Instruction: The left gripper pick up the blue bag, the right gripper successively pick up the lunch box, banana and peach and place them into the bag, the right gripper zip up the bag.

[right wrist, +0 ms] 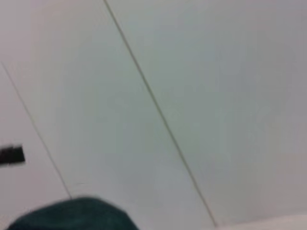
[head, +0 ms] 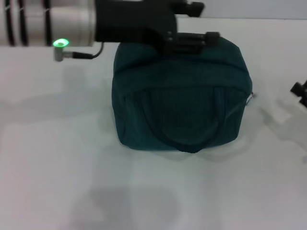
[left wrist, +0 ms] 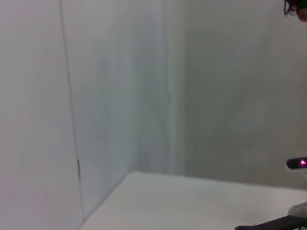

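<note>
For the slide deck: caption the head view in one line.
Left gripper at the far top edge of the blue bag standing on the white table; right gripper barely in view at the right edge.

one blue bag [head: 180,96] on the white table [head: 48,167], closed, with one rope-like handle [head: 187,139] counted on its near face. two grippers in the head view: the left gripper [head: 194,24] at the bag's top far edge, and only a sliver of the right gripper [head: 300,91] at the frame's edge. one green ring light [head: 60,43] seen lit. no lunch box, banana or peach countable anywhere.
</note>
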`<state>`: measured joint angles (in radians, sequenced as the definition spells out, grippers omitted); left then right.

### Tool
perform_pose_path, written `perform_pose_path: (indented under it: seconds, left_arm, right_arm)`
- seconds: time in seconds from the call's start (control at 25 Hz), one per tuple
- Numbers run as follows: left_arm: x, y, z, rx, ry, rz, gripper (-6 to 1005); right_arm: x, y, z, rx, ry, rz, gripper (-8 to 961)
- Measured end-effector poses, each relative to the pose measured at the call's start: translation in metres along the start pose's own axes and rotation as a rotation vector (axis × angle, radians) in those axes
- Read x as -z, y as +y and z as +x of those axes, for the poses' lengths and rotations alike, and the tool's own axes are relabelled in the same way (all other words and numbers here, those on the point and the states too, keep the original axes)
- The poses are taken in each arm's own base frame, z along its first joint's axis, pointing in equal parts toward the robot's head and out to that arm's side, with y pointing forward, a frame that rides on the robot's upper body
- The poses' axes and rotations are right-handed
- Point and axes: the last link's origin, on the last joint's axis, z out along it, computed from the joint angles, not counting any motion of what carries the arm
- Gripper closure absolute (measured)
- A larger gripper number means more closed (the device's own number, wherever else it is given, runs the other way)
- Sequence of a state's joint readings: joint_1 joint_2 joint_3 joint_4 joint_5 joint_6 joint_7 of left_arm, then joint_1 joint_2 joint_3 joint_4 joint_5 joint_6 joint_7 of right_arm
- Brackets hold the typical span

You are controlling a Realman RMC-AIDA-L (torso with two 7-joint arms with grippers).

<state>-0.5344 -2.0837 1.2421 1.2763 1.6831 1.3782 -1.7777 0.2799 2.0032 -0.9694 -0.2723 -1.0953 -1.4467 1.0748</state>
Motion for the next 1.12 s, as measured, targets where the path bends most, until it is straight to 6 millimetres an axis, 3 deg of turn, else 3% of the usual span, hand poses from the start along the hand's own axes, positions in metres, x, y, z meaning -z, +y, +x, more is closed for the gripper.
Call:
perform_pose_path:
  seconds: [0.16, 0.4, 0.52, 0.8, 1.12]
  left_arm:
    - [0.022, 0.008, -0.009, 0.005, 0.067, 0.037, 433]
    - [0.051, 0.018, -0.021, 0.029, 0.122, 0.06, 261]
    - [0.065, 0.023, -0.029, 0.046, 0.144, 0.054, 263]
    - [0.088, 0.031, -0.054, 0.109, 0.219, 0.018, 263]
    - [0.09, 0.043, -0.082, 0.152, 0.258, -0.034, 265]
  right_arm:
    - [0.006, 0.008, -0.016, 0.058, -0.107, -0.057, 425]
    - [0.001, 0.033, -0.053, 0.179, -0.215, -0.303, 193]
    - [-0.008, 0.04, -0.072, 0.188, -0.184, -0.424, 181]
    - [-0.045, 0.055, -0.108, 0.172, 0.108, -0.696, 160]
    - [-0.083, 0.074, -0.108, 0.213, 0.275, -0.819, 160]
